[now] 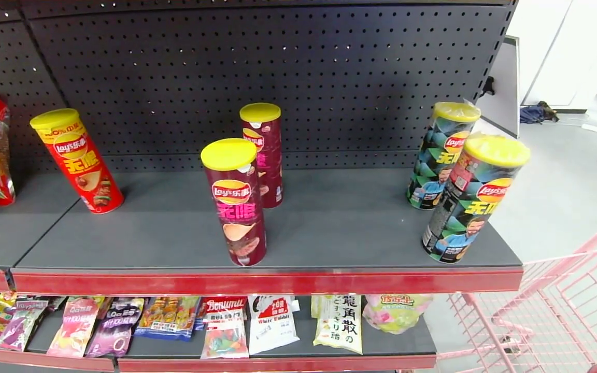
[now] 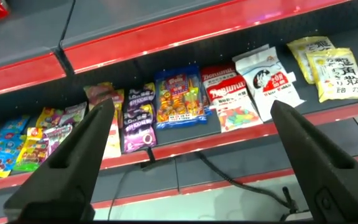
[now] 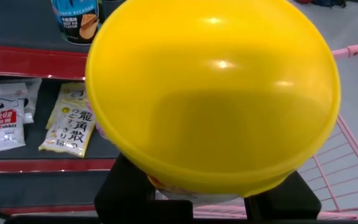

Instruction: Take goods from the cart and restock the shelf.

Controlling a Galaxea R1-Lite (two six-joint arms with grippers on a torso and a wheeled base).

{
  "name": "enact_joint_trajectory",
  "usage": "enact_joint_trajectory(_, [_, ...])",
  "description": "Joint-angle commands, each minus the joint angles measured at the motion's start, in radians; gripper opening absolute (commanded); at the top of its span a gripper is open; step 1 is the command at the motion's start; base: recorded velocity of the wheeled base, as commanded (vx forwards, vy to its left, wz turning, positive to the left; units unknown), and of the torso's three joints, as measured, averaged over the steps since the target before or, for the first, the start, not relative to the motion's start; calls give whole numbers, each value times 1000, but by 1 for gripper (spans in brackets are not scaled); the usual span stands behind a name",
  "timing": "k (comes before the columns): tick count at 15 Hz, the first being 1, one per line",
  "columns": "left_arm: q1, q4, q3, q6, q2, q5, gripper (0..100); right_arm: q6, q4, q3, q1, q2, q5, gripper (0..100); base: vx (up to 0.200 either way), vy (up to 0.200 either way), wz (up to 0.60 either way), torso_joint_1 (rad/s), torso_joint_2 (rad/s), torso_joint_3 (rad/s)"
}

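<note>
Shelf (image 1: 329, 223) holds upright cans (image 1: 233, 202) in head view, cart (image 1: 563, 300) at right. Left wrist view: left gripper (image 2: 192, 107) spread, empty, facing snack bags (image 2: 179, 99). Right wrist view: right gripper (image 3: 210, 196) clamps can (image 3: 213, 118), top toward camera, shelf ahead

Grey shelf (image 1: 340, 223), five chip cans (image 1: 235, 202), snack packets (image 1: 272, 321) below
</note>
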Motion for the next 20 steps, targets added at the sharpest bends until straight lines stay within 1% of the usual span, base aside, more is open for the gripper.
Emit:
enact_joint_trajectory(1, [1, 0, 0, -1, 2, 1, 100, -1, 2, 8, 0, -25, 2, 0, 0, 0, 0, 0, 0, 0])
enact_joint_trajectory(16, [-1, 0, 0, -5, 2, -1, 100, 4, 3, 36, 0, -114, -2, 0, 0, 200, 0, 2, 4, 0])
enact_joint_trajectory(20, [1, 0, 0, -7, 2, -1, 100, 5, 5, 59, 13, -148, 34, 0, 0, 200, 0, 2, 2, 1])
